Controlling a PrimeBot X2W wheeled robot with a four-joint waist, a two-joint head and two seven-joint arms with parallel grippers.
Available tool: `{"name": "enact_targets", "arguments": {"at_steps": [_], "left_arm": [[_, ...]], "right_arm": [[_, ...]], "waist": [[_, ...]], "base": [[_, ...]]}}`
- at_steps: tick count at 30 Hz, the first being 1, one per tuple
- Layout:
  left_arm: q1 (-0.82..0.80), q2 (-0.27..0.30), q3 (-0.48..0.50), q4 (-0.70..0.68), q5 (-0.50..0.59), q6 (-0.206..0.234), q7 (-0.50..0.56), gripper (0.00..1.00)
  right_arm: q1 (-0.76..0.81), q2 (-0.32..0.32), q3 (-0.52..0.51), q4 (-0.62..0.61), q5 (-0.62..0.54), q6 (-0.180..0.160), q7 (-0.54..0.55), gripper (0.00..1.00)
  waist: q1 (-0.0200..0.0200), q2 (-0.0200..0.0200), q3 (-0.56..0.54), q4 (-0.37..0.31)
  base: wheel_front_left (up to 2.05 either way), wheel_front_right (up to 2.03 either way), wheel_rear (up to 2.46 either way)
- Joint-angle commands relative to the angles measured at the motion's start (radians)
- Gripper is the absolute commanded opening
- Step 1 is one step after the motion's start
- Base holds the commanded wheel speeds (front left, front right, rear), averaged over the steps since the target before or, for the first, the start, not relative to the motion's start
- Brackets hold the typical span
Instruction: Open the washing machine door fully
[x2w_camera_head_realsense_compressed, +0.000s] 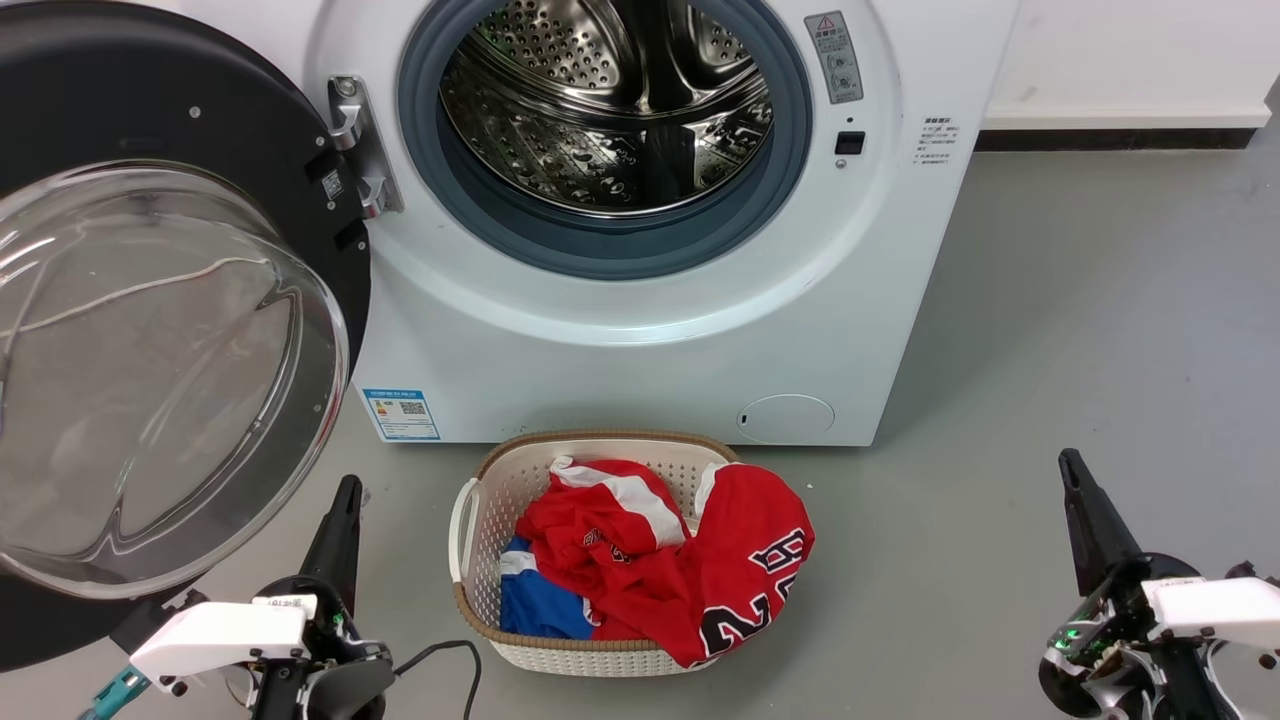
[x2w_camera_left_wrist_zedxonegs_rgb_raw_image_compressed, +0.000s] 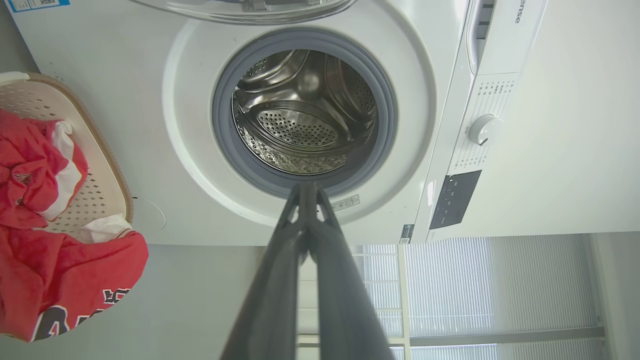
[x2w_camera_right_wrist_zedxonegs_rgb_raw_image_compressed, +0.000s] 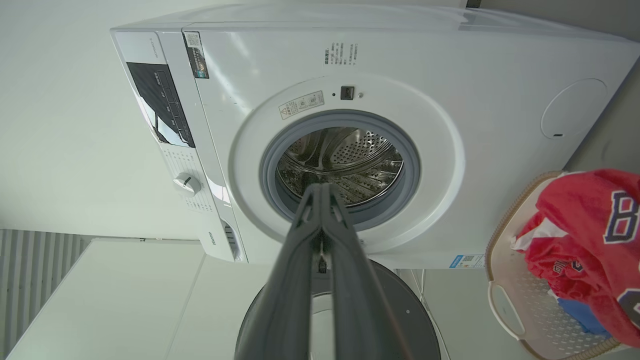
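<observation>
Fingers (x2w_camera_left_wrist_zedxonegs_rgb_raw_image_compressed: 272, 300) of left gripper (x2w_camera_head_realsense_compressed: 347, 487) and right gripper (x2w_camera_head_realsense_compressed: 1067, 460) tight together, apparently empty.

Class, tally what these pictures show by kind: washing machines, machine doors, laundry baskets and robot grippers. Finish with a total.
Washing machine: 1
Washing machine door: 1
Laundry basket: 1
Grippers: 2, the left gripper and the right gripper
Total: 5

Head camera looks down near washing machine (x2w_camera_head_realsense_compressed: 640, 340); wrist cameras (rolled sideways) share drum (x2w_camera_left_wrist_zedxonegs_rgb_raw_image_compressed: 300, 130).
</observation>
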Motion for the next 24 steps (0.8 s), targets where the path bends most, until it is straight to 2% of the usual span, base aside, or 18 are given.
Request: {"name": "enact_targets", "arguments": {"at_steps": [1, 24], "left_arm": [[-0.012, 0.0, 0.006, 0.003, -0.024, -0.005, 0.006, 0.0], [-0.013, -0.001, 0.005, 0.003, -0.029, -0.006, 0.007, 0.0]], "right_arm": [[-0.018, 0.002, -0.002, 0.007, 0.024, 0.0, 0.008, 0.0], [-0.021, 0.008, -0.011, 0.008, 0.021, 0.0, 0.017, 0.0]], "waist": [[0.0, -0.0001, 0.0, 0.0], [0.0, -0.0001, 0.001, -0.001]], "base": [[0.0, 0.0, 0.0], [0.0, 0.0, 0.0]]}}
